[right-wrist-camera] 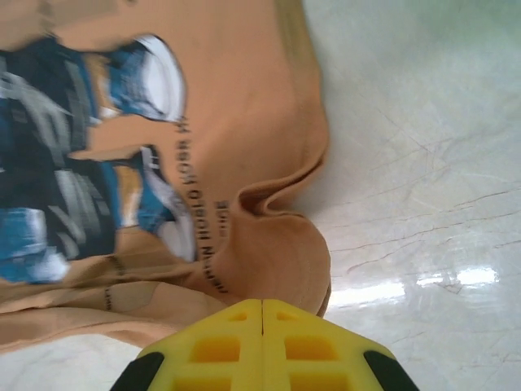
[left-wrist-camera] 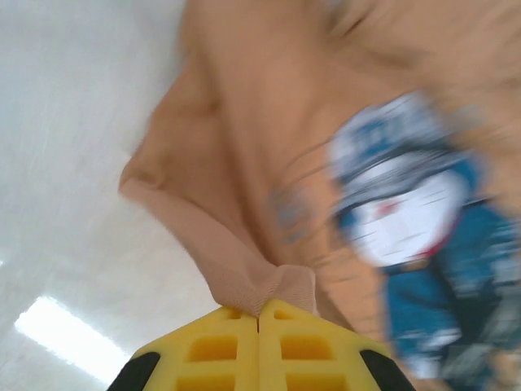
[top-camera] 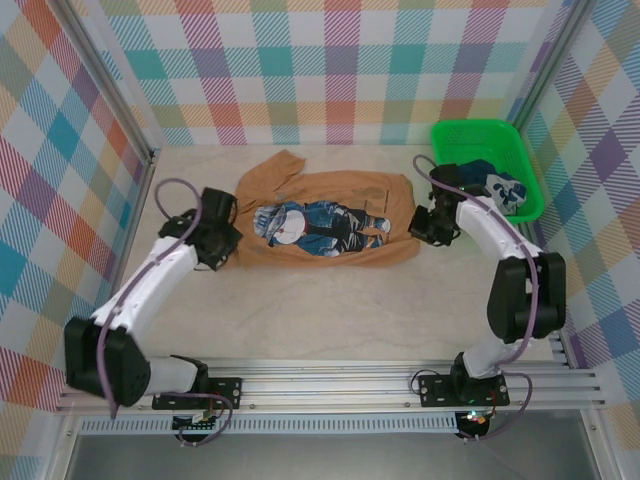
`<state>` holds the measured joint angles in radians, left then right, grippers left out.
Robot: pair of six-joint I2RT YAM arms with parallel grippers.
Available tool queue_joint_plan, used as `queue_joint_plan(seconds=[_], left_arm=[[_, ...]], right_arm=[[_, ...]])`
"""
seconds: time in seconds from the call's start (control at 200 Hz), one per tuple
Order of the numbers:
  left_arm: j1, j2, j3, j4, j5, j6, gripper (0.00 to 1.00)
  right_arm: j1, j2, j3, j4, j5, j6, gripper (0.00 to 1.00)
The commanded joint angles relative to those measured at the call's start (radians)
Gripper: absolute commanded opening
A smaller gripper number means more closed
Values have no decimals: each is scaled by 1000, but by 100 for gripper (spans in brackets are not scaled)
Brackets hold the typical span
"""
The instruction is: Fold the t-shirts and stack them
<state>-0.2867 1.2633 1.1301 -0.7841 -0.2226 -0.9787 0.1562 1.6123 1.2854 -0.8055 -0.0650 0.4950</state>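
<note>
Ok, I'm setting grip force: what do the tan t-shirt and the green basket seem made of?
Tan t-shirt: soft knit cloth, probably cotton, with a matte look; it puckers and folds where the left fingers pinch its edge. Green basket: likely moulded plastic, slightly glossy, with stiff, straight walls.

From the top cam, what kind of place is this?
Likely a robot-lab test cell, not a home: plaid backdrop walls, an aluminium rail at the near edge, and staged laundry, a tan t-shirt and green basket.

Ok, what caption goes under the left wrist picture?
Shut yellow left claw pinches the edge of the tan-brown cloth t-shirt with a blue-and-white cartoon print.
</note>
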Motion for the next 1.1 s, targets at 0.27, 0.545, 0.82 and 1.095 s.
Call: queue_joint_plan(seconds=[0.27, 0.545, 0.82, 1.095], left_arm=[[6, -198, 396, 55, -181, 224, 0], [6, -153, 823, 48, -191, 378, 0], [134, 281, 1344, -89, 1, 374, 0], [295, 690, 1593, 11, 377, 193, 0]], right_arm=[[1, -367, 184, 154, -109, 53, 0], [1, -542, 322, 247, -194, 59, 0], [0, -405, 433, 261, -210, 141, 0], [-8, -117, 599, 310, -192, 164, 0]])
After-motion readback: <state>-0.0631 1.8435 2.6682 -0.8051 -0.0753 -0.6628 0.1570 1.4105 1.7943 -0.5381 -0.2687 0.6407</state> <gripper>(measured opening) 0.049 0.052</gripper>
